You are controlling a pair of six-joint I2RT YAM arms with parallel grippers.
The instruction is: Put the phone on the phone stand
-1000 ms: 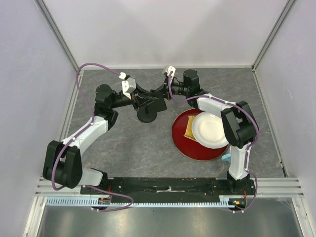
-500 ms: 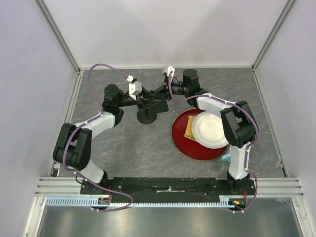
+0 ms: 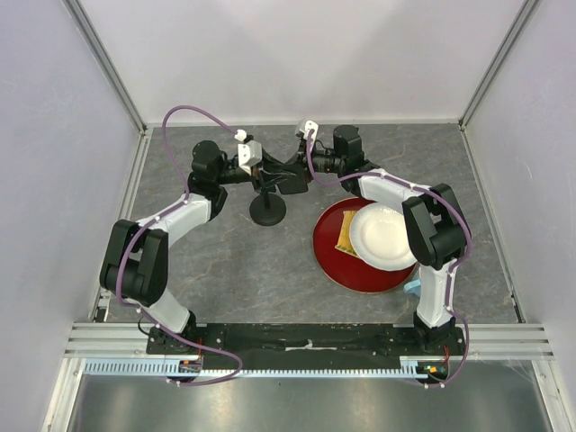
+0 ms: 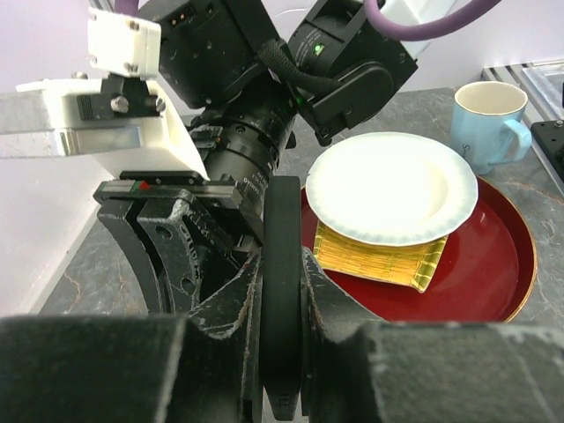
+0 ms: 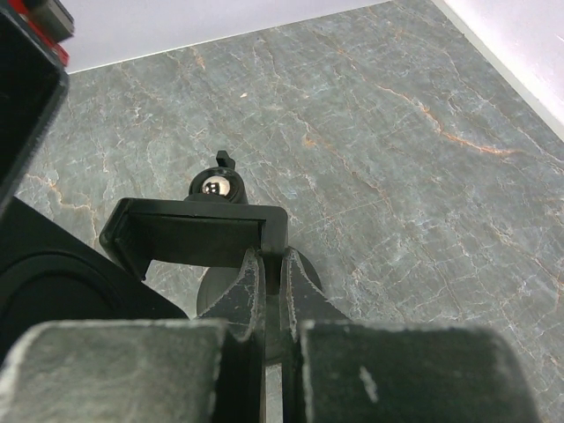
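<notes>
The phone stand's round disc base (image 3: 267, 211) sits on the grey table left of the red tray. In the right wrist view my right gripper (image 5: 273, 257) is shut on the right end of the stand's clamp head (image 5: 189, 233), above the disc base (image 5: 304, 278). My left gripper (image 4: 282, 264) is shut on the phone (image 4: 282, 211), seen edge-on as a thin black slab between the fingers. In the top view both grippers, left (image 3: 273, 176) and right (image 3: 292, 177), meet just above the stand. The phone cannot be told apart there.
A red round tray (image 3: 333, 261) holds a white plate (image 3: 382, 236) and a yellow woven mat (image 3: 346, 236). A light blue cup (image 4: 487, 123) stands by the tray's near right edge. Enclosure walls close the back and both sides.
The left arm has swung its elbow in and carried the phone back and slightly right, up to the stand's head. The right arm has not moved.
</notes>
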